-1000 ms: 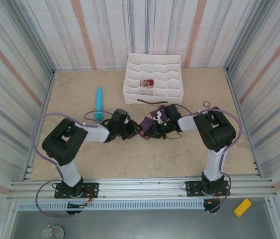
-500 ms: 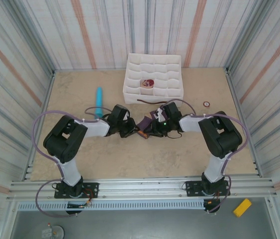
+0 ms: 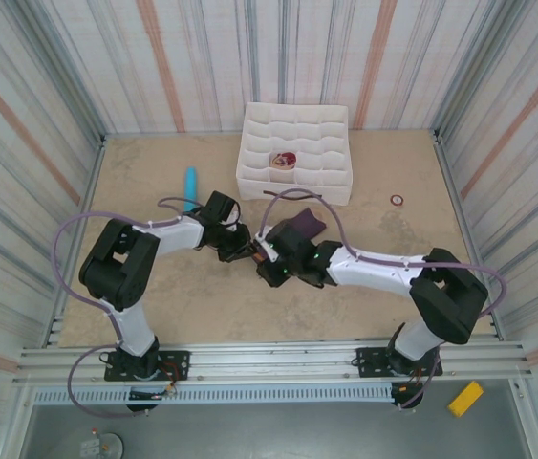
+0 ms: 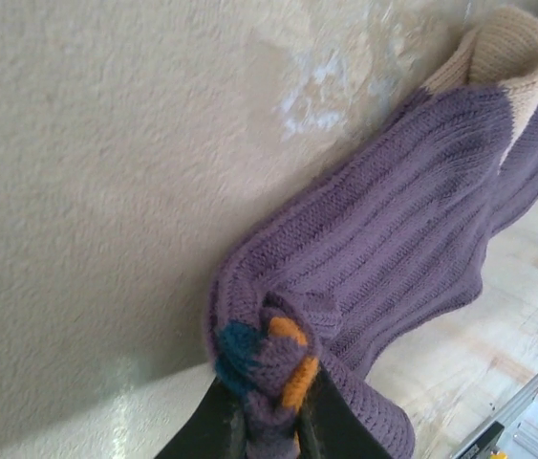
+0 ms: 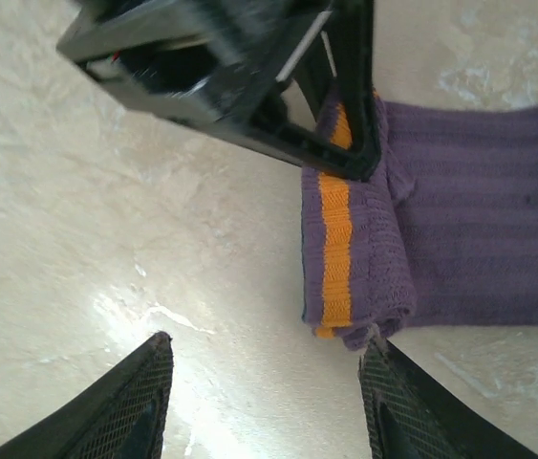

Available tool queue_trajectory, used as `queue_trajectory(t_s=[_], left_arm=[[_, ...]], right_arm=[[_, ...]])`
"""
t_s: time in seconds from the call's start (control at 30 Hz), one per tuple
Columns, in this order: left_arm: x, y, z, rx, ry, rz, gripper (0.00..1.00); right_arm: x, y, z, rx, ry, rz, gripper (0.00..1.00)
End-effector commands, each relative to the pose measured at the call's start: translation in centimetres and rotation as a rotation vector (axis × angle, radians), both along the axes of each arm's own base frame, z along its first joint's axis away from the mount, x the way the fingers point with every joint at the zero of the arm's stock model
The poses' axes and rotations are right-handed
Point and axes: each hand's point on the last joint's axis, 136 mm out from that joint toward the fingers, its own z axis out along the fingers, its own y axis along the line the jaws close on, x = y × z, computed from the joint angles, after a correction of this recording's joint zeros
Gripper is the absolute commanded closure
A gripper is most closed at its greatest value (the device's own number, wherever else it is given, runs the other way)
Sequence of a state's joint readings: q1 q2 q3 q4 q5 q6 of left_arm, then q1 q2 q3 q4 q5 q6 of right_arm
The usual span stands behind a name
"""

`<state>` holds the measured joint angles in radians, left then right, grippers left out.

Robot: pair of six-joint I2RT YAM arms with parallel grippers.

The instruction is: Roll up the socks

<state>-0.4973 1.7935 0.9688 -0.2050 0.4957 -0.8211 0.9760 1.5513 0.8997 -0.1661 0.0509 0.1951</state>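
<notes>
So, starting at the left: a light-blue cylinder [image 3: 190,188] lies on the desk [image 3: 154,296] toward the far-left side, well apart from the action. Next over, the left gripper [image 3: 246,251] reaches in toward the middle of the desk, and its jaws are clamped tight on the striped end of the purple sock [image 3: 305,226]. The left wrist view shows it nicely: the orange and blue bands are bunched up and pinched right between the black fingers [image 4: 216,435], and the rest of the sock lies flat on the desk, running away toward a beige bit of fabric [image 4: 512,48] at its other end. I honestly can't tell if that's part of this sock or a second one. The sock sits around the middle of the desk, just near of the white divided box [image 3: 331,120]. The right gripper [image 3: 266,270] is right next to the left one, slightly nearer, and its jaws stand about half open with nothing between them, just bare desk. In its wrist view one fingertip [image 5: 383,368] sits right by the corner of the orange-striped cuff, but I can't say if it's touching. Inside one compartment of the box there's a small maroon-and-pale bundle [image 3: 283,161], too tiny to make out. Further right, a little ring [image 3: 397,200] lies on the desk by itself.
</notes>
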Motion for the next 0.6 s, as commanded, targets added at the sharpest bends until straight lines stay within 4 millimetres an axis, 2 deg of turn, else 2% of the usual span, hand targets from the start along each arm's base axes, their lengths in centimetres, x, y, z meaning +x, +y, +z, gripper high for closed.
queue_trajectory(t_s=[0.0,0.07,0.1,0.13,0.37,0.57], left_arm=[[-1.4,0.9,-0.9,0.033,0.073,-0.035,0.93],[-1.4,1.0,-0.8,0.033,0.072,-0.038,0.93],[-1.5,1.1,-0.8,0.033,0.076,-0.037,0.93],[-1.4,1.2,-0.8,0.032,0.076,-0.037,0.93],[-1.5,1.3,-0.7,0.013,0.08,-0.036,0.95],[-1.6,1.2,-0.8,0.005,0.085,-0.041,0.95]], right_arm=[[1.5,-1.2,-0.3,-0.22,-0.233,0.016,0.45],[1.5,-0.9,-0.7,-0.268,-0.3,0.03,0.43],[1.5,-0.7,-1.0,-0.285,-0.327,0.036,0.37],[1.4,-0.4,-1.3,-0.303,-0.353,0.051,0.36],[1.2,1.4,-3.0,-0.421,-0.484,0.104,0.38],[2.3,1.6,-4.5,-0.492,-0.549,0.078,0.43]])
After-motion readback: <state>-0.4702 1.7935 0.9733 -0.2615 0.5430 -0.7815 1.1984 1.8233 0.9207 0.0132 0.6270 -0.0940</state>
